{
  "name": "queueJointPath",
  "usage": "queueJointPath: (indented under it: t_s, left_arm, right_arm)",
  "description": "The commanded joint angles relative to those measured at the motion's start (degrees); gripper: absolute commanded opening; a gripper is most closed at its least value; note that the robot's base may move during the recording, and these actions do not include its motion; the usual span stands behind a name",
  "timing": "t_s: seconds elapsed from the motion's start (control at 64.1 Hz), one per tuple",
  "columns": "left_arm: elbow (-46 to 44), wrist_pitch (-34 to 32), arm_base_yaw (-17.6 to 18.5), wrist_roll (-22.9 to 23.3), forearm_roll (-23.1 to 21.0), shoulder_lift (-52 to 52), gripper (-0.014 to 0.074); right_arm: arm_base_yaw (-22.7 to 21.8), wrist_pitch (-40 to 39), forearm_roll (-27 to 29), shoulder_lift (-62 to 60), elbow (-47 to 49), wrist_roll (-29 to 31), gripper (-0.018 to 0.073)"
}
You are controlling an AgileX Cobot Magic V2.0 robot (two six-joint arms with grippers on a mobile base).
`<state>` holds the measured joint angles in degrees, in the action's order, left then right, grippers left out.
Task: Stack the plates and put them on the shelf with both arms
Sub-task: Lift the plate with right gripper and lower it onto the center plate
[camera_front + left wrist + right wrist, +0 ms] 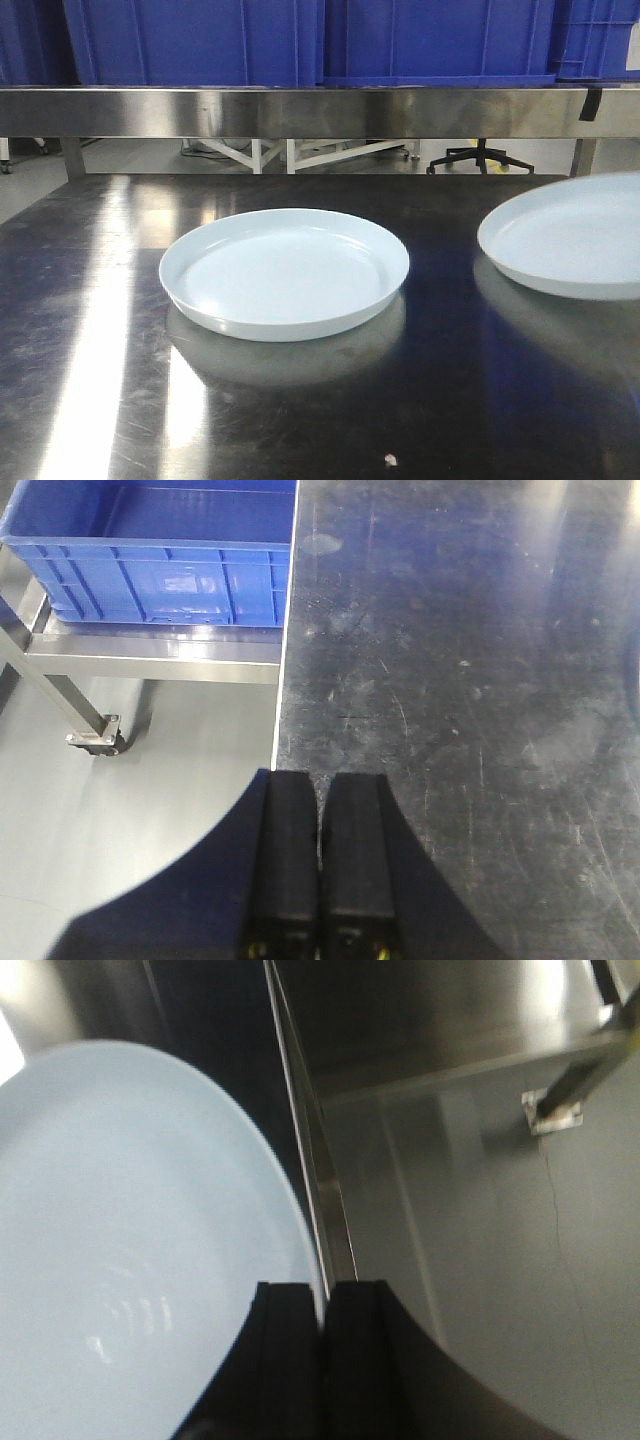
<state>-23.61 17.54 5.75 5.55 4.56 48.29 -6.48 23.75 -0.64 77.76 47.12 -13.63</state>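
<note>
Right hand, with two flat matte-black fingers, is pinching the thin upturned rim of the right plate, a glossy, pale blue-white round dish at the right edge of the counter. Left hand is hovering over the left edge, its black fingers pressing together on nothing. The centre plate, identical and shallow, is resting mid-counter and reflecting in the scratched, brushed steel. Blue ribbed plastic crates are sitting on the steel shelf along the far edge.
</note>
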Motion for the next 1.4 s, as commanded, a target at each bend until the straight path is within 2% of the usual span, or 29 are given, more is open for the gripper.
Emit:
queueJointPath:
  t_s: [0.0, 0.187, 0.499, 0.702, 0.951, 1.029, 1.139, 1.201, 1.388]
  left_arm:
    - [-1.53, -4.25, -0.14, 0.27, 0.09, -0.38, 0.0087]
    - [-1.53, -4.25, -0.14, 0.27, 0.09, -0.38, 0.0087]
    - [-1.53, -4.25, -0.14, 0.27, 0.09, -0.38, 0.0087]
    - [-1.53, -4.25, -0.14, 0.27, 0.09, -0.38, 0.0087]
    - [-1.53, -4.25, -0.14, 0.27, 0.09, -0.38, 0.0087]
    - [-1.53, -4.25, -0.14, 0.27, 0.09, -0.38, 0.0087]
    - [-1.53, -4.25, -0.14, 0.27, 0.09, -0.38, 0.0087]
    - [-1.53, -4.25, -0.14, 0.27, 0.09, -0.38, 0.0087]
    - [-1.53, -4.25, -0.14, 0.27, 0.09, -0.38, 0.0087]
  right_arm:
    - [0.05, -0.63, -0.58, -4.26, 5.13, 0.50, 0.0030]
    - [5.29, 2.70, 0.03, -6.09, 10.44, 0.50, 0.0030]
    - [23.87, 2.94, 0.64, 0.92, 16.36, 0.50, 0.0030]
    - [31.53, 2.76, 0.64, 9.41, 21.85, 0.50, 0.0030]
    - [34.50, 2.96, 0.64, 16.33, 24.98, 0.50, 0.0049]
    - [34.83, 2.97, 0.64, 17.49, 24.98, 0.50, 0.0138]
    - [35.12, 3.03, 0.64, 18.81, 24.98, 0.50, 0.0358]
    - [35.12, 3.16, 0.64, 19.59, 24.98, 0.50, 0.0438]
    - [35.12, 4.37, 0.64, 21.66, 24.98, 0.50, 0.0459]
